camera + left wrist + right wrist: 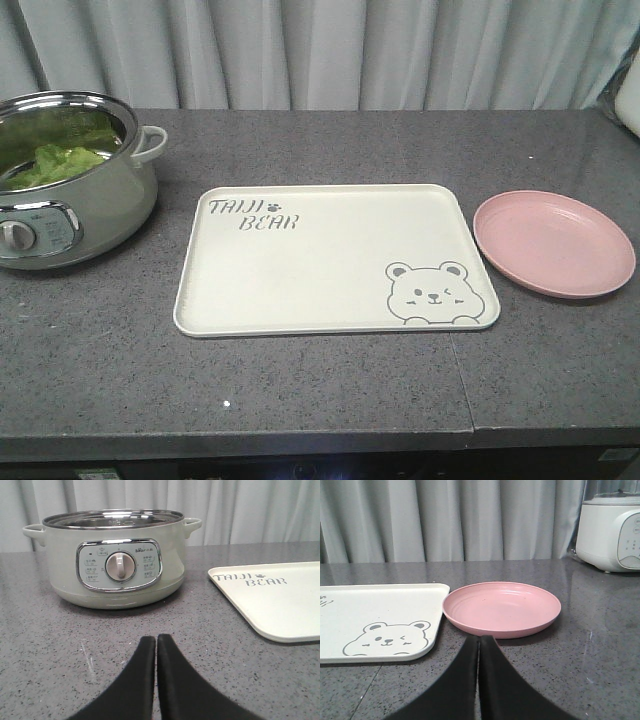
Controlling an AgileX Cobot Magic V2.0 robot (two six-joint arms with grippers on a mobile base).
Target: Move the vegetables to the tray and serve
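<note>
Green lettuce, the vegetables point(55, 163), lies inside the pale green electric pot point(70, 215) at the far left of the counter. The cream-white tray point(300, 290) with the bear drawing lies flat in the middle with nothing on it. In the left wrist view the pot point(117, 555) faces me and the tray's corner point(280, 610) shows at right; the lettuce is hidden behind the pot's wall. My left gripper point(156, 641) is shut and holds nothing, low over the counter before the pot. My right gripper point(480, 640) is shut and holds nothing, just in front of the pink plate.
A round pink plate point(553, 243) sits right of the tray point(380, 605), seen close as the plate point(501, 608) in the right wrist view. A white appliance point(612, 530) stands at the back right. Grey curtains hang behind the dark speckled counter point(320, 390).
</note>
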